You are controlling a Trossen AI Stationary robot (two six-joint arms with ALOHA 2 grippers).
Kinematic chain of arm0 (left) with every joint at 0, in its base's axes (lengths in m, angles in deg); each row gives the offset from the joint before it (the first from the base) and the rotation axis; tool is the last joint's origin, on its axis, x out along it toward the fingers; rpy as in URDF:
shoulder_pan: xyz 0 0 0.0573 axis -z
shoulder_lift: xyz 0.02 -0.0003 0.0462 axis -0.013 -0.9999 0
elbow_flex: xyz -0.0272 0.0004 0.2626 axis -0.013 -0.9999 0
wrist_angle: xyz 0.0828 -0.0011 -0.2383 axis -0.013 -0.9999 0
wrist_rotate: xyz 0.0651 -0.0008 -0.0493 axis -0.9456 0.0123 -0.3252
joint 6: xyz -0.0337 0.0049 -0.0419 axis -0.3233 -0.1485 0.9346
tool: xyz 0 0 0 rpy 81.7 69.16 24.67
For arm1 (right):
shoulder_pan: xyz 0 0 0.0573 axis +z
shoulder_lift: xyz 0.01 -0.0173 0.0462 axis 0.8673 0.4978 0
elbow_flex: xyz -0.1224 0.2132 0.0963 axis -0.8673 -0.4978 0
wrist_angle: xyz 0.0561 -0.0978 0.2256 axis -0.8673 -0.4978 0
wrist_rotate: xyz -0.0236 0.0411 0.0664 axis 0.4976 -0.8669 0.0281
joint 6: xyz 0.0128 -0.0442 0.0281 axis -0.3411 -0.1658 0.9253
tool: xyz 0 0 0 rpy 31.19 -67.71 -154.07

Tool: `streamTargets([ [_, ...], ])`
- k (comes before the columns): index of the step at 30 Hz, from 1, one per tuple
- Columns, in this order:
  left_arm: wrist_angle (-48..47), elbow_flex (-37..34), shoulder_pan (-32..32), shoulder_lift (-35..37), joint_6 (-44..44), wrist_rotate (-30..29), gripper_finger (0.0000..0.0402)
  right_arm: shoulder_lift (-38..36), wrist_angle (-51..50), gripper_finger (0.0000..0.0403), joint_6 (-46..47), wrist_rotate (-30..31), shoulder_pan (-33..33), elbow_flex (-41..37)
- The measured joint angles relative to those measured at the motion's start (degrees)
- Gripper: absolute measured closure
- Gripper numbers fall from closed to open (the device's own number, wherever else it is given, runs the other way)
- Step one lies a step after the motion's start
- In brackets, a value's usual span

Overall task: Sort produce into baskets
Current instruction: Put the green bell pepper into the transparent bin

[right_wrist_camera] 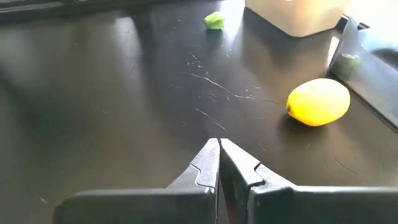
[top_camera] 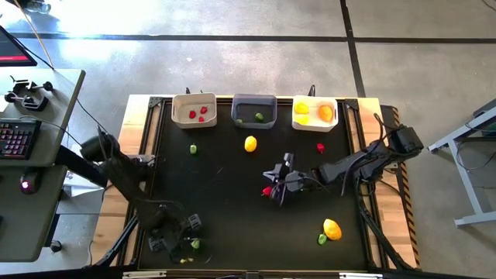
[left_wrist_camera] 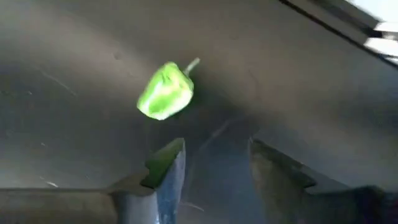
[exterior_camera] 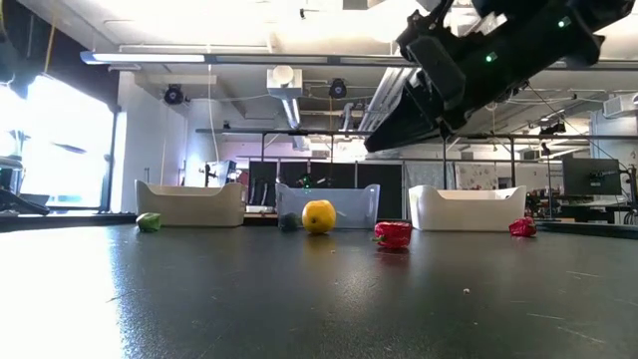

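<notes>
High view first: three baskets are sitting in a row along the far edge of the black counter (top_camera: 232, 225) — the cream-white basket (top_camera: 194, 98) holding red pieces, the dark grey basket (top_camera: 253, 101) holding green ones, the white basket (top_camera: 315, 101) holding yellow-orange ones. A lemon (top_camera: 250, 143) is lying loose just in front of the grey basket, with a green piece (top_camera: 193, 149) to its left and a red piece (top_camera: 321, 147) to its right. The right gripper (top_camera: 277, 192) is hovering mid-counter right by a red pepper (top_camera: 267, 191). Another lemon (top_camera: 332, 229) and a small green piece (top_camera: 322, 239) are sitting together near the front right. The left gripper (top_camera: 184, 243) is working at the front left edge, beside a green pepper (top_camera: 195, 243)

Low view: the right arm is hanging in from above, the red pepper (exterior_camera: 393, 233) is resting on the counter apart from it, and the lemon (exterior_camera: 319, 216) is sitting before the grey basket (exterior_camera: 327, 206)

Left wrist view: the jaws are standing apart, holding nothing, and the green pepper (left_wrist_camera: 165, 91) is lying on the counter just beyond the fingertips (left_wrist_camera: 175, 155)

Right wrist view: the jaws are pressed together, empty, with the lemon (right_wrist_camera: 318, 101) lying off to one side ahead of them
</notes>
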Motion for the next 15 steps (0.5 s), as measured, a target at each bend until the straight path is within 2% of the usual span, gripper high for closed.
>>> streamTargets([
  [6, 3.5, 0.0, 0.5, -0.5, 0.0, -7.7, 0.0214, 0.0, 1.3, 0.0401, 0.0, 2.7, 2.1, 0.0],
  [15, 6.1, 0.1, 0.5, -1.8, -11.6, -7.6, 0.0213, 0.0, 1.4, 0.0401, 0.0, 3.1, 2.4, 0.0],
])
